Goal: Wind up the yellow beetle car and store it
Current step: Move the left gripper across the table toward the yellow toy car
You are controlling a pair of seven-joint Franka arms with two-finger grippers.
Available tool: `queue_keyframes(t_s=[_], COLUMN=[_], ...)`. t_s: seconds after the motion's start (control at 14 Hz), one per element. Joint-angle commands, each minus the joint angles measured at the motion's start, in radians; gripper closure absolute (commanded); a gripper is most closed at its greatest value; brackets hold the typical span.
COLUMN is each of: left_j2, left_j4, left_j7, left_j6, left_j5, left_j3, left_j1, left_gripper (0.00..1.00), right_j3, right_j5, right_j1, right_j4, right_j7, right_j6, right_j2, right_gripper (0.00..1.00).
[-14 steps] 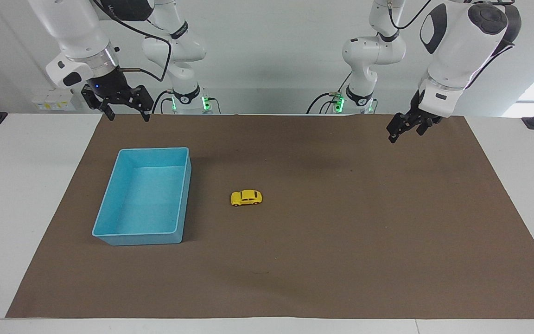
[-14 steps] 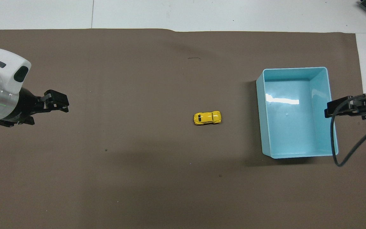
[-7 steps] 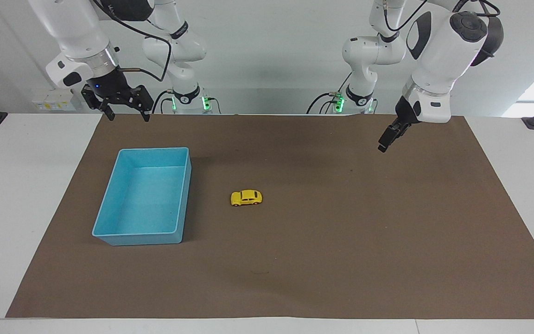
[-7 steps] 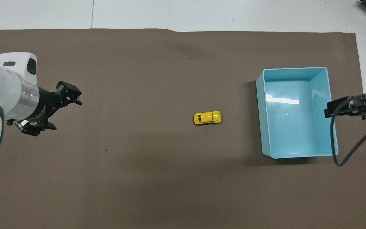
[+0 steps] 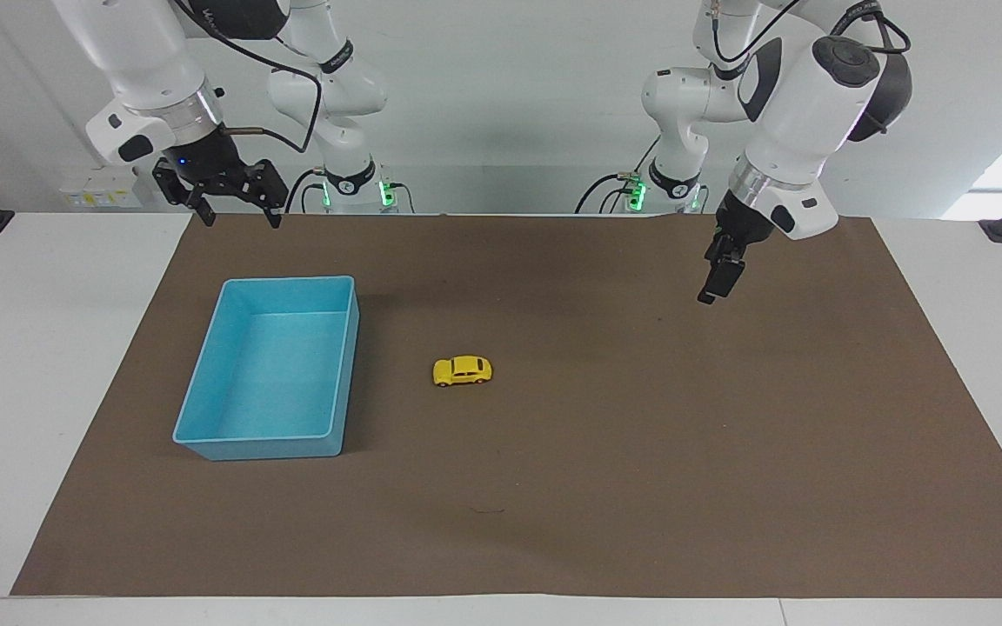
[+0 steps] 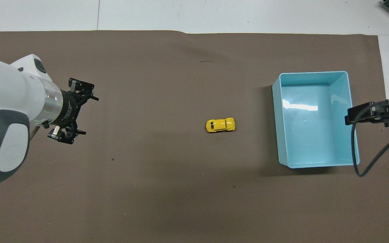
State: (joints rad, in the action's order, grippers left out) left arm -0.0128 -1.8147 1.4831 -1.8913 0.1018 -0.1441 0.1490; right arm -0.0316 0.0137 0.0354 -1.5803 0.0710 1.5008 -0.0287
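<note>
Car untouched on the mat, both grippers spread wide and holding nothing.

Tiny and free-rolling, the yellow beetle car could likely skid away from an off-centre pinch. It sits just beside the light-blue bin, well apart from the waiting right gripper above the bin's robot-side end, and from the left gripper over bare mat.

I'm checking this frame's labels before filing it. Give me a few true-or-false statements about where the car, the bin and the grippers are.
1. The yellow beetle car lies inside the light-blue bin. False: it sits on the brown mat beside the bin.
2. The bin is empty. True.
3. The left gripper holds the car. False: it hangs open over bare mat, apart from the car.
4. The right gripper is open above the mat's edge, at the bin's end of the table. True.
5. The car stands on its wheels. True.
</note>
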Motion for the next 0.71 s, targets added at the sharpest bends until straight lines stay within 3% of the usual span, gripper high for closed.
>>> queue_keyframes(t_s=[0.0, 0.5, 0.64], left_j2=[0.031, 0.095, 0.186], left_j4=[-0.011, 0.017, 0.102], left_j7=[0.161, 0.325, 0.418], left_j6=[-0.063, -0.117, -0.112], left_j5=[0.007, -0.007, -0.026], left_j3=[0.015, 0.014, 0.014], left_j1=[0.055, 0.118, 0.173], left_gripper=[0.00, 0.00, 0.00], right_j3=[0.002, 0.002, 0.002], right_j5=[0.014, 0.012, 0.012], right_j1=[-0.005, -0.005, -0.005], right_j4=[-0.020, -0.021, -0.021], right_j7=[-0.014, -0.014, -0.016], right_j6=[0.015, 0.010, 0.010], right_j2=[-0.016, -0.016, -0.016], right_gripper=[0.00, 0.00, 0.00])
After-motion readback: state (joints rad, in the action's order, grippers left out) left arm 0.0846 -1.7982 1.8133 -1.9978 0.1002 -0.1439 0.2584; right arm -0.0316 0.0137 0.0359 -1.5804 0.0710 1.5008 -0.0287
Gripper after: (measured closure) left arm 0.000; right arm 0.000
